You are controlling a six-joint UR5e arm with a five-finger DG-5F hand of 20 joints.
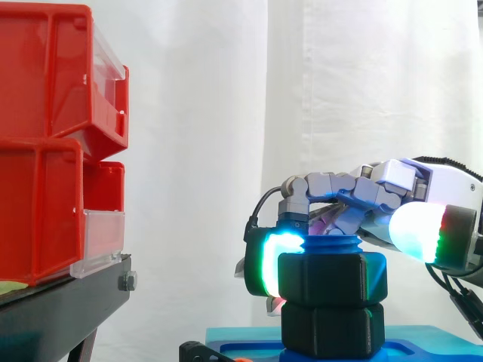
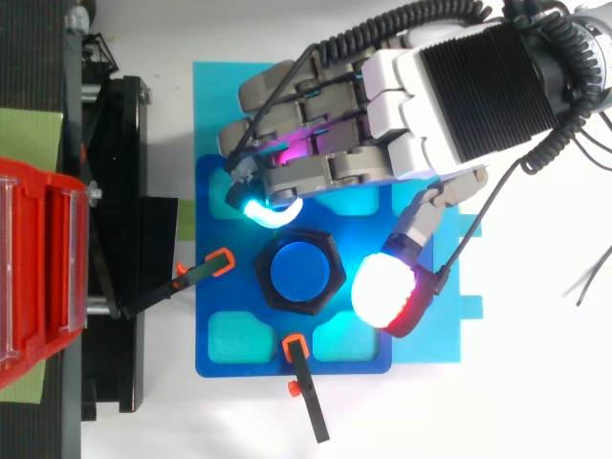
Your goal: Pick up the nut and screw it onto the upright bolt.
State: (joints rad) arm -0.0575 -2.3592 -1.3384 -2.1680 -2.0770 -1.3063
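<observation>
Black hexagonal nut (image 1: pixel 332 277), seated on the upright blue bolt (image 1: pixel 336 245), with a short run of thread showing above its top face; from above, seen as a black hexagon round the bolt's circular blue end, near the middle of the fixture. Directly beneath, stacked and touching, a second black hexagonal block (image 1: pixel 332 329) of like width. Under both, a dark blue fixture plate (image 2: pixel 215 325) with paler recessed pockets, laid on a light blue sheet (image 2: pixel 215 86). Two black clamp levers with orange tips at the plate's edges: one (image 2: pixel 199 274) to the left of the nut in the top view, one (image 2: pixel 308 397) at the plate's lower edge there, both apart from the nut. Robot hand (image 2: pixel 411 105) reaching in from the right edge of the side view, held low over the plate, level with the nut and close about it on two sides; clamped on the nut or merely beside it, cannot tell. Farther left, well apart, stacked red bins (image 1: pixel 45 151) on a black stand (image 1: pixel 60 302). Behind everything, white curtain (image 1: pixel 211 113).
</observation>
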